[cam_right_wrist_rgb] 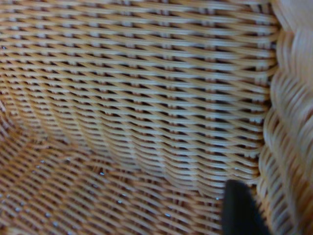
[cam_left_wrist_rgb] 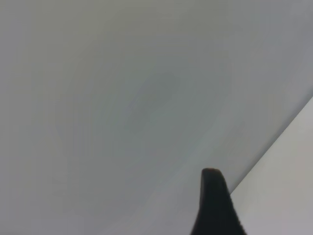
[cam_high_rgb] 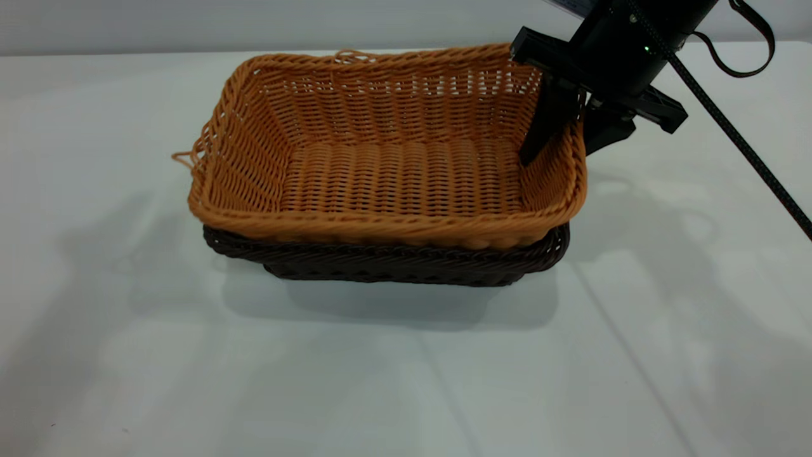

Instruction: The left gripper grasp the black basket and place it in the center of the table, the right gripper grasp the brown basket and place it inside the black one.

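Bare table (cam_high_rgb: 406,381) fills the foreground nearest you; behind it the black basket (cam_high_rgb: 387,261) sits about mid-table with the brown basket (cam_high_rgb: 393,152) nested in it, brown rim riding above the black rim all round.

Right gripper (cam_high_rgb: 571,127) is at the brown basket's right-hand short wall as you see it from the exterior view: one finger inside, the other outside, rim between them. I read that as opening to let go of the wall, though from this angle you can't confirm actual contact on the outer side. Right wrist view shows only weave (cam_right_wrist_rgb: 137,98) up close plus one dark fingertip.

Key relation: both baskets' long axes run left-right across the exterior view and line up, brown one seated roughly square. The right arm is the only one on it, so the next move is likely the rest of the release and a straight lift clear of that wall.

Left gripper (cam_left_wrist_rgb: 215,205) is out of the exterior view, over plain table; only one finger shows, so I can't tell how it's set.

Surface is flat, pale and matte, with soft shadows; behind it stands a plain light wall.
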Robot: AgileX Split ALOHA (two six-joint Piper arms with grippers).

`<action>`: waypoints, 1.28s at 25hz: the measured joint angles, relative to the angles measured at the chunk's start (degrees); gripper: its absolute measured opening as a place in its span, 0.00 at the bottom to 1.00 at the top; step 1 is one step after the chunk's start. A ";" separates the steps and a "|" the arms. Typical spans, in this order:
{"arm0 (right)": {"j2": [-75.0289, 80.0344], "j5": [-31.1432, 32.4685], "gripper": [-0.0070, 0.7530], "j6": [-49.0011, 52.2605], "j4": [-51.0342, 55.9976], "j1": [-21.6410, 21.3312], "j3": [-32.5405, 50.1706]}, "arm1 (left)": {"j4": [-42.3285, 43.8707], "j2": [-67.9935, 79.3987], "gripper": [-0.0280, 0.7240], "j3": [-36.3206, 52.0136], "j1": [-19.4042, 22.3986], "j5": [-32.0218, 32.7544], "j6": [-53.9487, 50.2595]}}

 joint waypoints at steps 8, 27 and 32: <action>0.00 11.66 0.81 -2.46 -4.32 0.28 -5.74 | -0.20 -2.52 0.62 0.05 0.00 -1.13 -0.67; -31.16 24.25 0.70 7.66 -21.72 0.28 -17.34 | -10.08 -20.50 0.62 0.05 0.00 39.35 -13.11; -47.43 24.86 0.70 8.72 -22.02 0.28 -10.48 | -10.08 -21.29 0.62 1.08 0.00 43.71 -18.37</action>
